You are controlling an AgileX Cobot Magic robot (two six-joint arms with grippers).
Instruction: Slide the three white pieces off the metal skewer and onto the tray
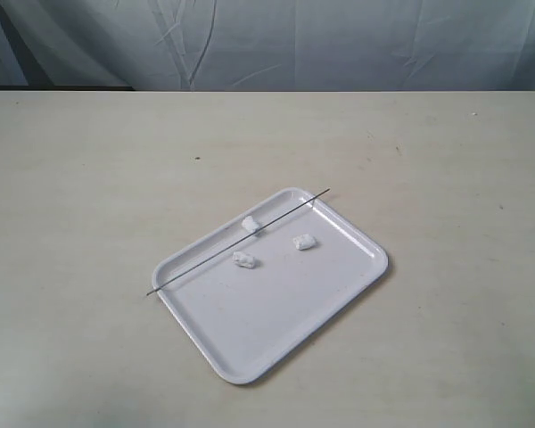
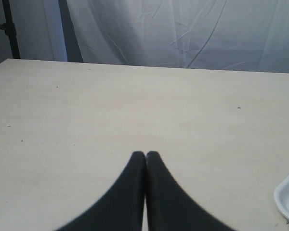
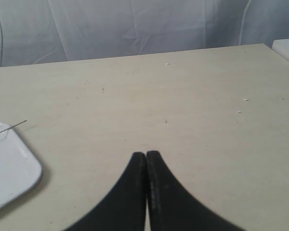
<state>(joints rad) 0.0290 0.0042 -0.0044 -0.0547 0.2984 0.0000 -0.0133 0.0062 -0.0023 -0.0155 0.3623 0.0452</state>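
Tray [image 1: 276, 343] sits on the table [image 1: 71, 178], a little right of centre. We see the skewer [image 1: 205, 261] lying slantwise across its far left side, both ends past the rim. The three white pieces [image 1: 244, 259] rest on the tray: two just nearer than the skewer, the third piece [image 1: 250, 223] against its far side. The left gripper [image 2: 145, 154] and right gripper [image 3: 146, 154] are clenched on nothing, each over bare table.

A lab-style test bench: bare pale table [image 1: 89, 178] backed by draped white cloth [image 1: 339, 45]
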